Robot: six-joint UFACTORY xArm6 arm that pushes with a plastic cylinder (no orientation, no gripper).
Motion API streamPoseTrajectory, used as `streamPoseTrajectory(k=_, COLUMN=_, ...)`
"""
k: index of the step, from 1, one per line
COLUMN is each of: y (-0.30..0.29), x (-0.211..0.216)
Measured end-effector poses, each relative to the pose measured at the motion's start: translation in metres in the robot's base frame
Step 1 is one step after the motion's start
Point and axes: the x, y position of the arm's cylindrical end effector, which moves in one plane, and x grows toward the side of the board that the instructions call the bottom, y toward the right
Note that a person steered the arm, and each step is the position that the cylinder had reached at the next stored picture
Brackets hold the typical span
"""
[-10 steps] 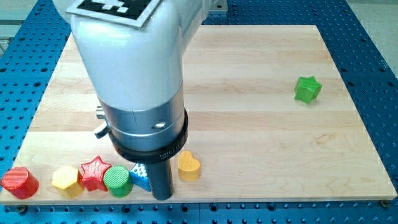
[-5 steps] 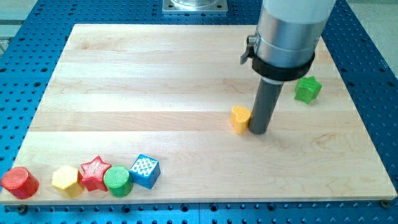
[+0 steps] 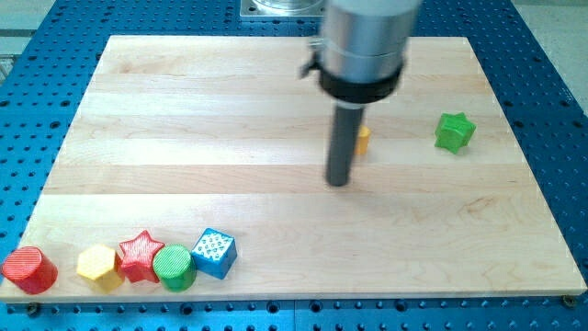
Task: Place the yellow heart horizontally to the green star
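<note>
The green star (image 3: 455, 131) sits on the wooden board (image 3: 230, 119) at the view's right, upper half. The yellow heart (image 3: 364, 139) lies to the star's left, at about the same height in the view; only its right edge shows, the rest is hidden behind my rod. My tip (image 3: 339, 181) rests on the board just left of and below the heart. I cannot tell whether the rod touches the heart. A clear gap of board separates the heart from the star.
Along the board's bottom left edge stand a red cylinder (image 3: 28, 269), a yellow hexagon (image 3: 97, 267), a red star (image 3: 140, 255), a green cylinder (image 3: 173, 267) and a blue cube (image 3: 214, 253), close together in a row.
The yellow heart has moved from the bottom row up and right across the board to beside the green star. My rod went from the heart's right side to its left.
</note>
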Motion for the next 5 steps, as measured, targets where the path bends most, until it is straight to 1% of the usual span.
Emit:
streamPoseTrajectory(k=1, y=0.025, x=-0.043)
streamPoseTrajectory(k=2, y=0.078, x=-0.044)
streamPoseTrajectory(k=3, y=0.032, x=-0.067)
streamPoseTrajectory(k=4, y=0.051, x=-0.087)
streamPoseTrajectory(k=5, y=0.080, x=-0.083)
